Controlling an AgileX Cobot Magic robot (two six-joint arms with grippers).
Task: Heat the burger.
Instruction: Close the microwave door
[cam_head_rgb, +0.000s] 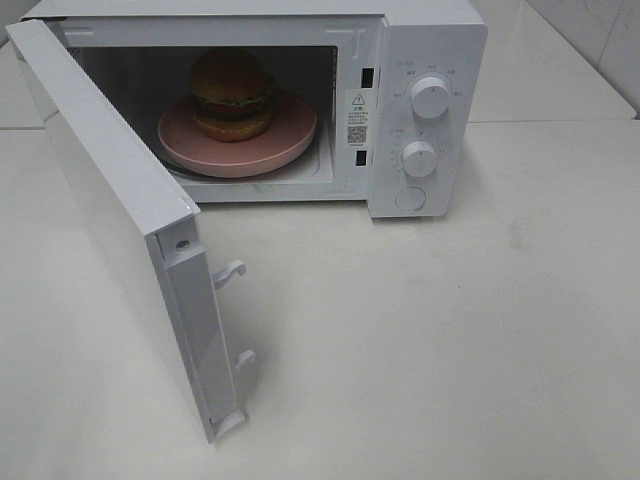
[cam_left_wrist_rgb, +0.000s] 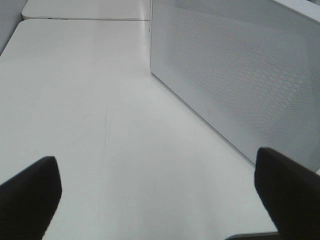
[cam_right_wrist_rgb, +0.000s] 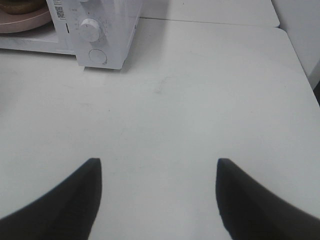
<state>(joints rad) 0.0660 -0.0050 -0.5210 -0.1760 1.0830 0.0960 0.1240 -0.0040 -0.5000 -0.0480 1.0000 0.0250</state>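
left claw (cam_left_wrist_rgb: 157, 200) empty, jaws wide, near open white microwave door (cam_head_rgb: 110, 200) | tall glossy-bunned burger (cam_head_rgb: 232, 92) on round pink plate (cam_head_rgb: 295, 140) inside cavity (cam_head_rgb: 300, 70), upper centre; likely soft, light, tippy: carry by plate rim | right claw (cam_right_wrist_rgb: 157, 195) spread, empty

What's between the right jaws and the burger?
Right wrist view: only bare table up to the microwave. The burger sits inside on the pink plate. Exterior high view shows the door standing open, off to the left.

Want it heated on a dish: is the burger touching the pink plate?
Touching. Exterior high view shows the burger sitting directly on the pink plate inside the microwave.
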